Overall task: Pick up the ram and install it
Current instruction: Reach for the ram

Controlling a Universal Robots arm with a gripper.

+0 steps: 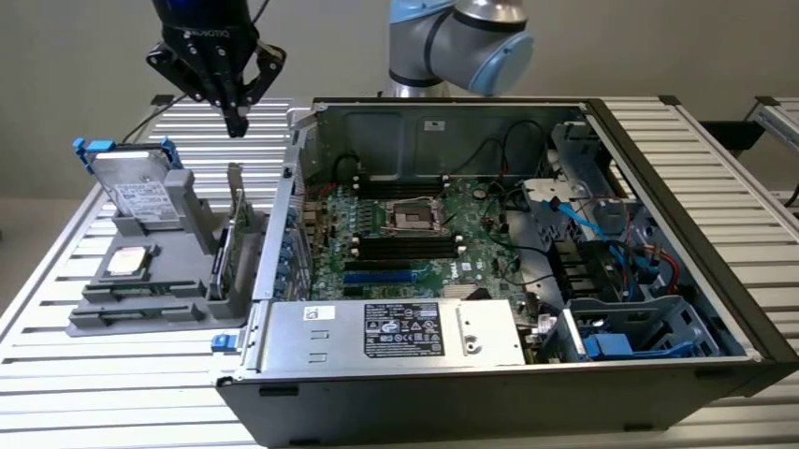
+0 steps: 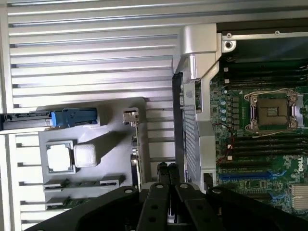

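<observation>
While hanging above one grey holder (image 1: 138,316) | one gripper (image 1: 236,127), jaws closed | one open case (image 1: 500,412) alongside

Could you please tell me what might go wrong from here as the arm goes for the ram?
1. The gripper hangs shut roughly above the upright card, beside the case wall; a straight descent could strike either.
2. The ram appears to sit edge-up in the grey holder, close to other parts, so a misaligned grasp may nudge them.
3. Black cables loop near the memory slots and could snag.
</observation>
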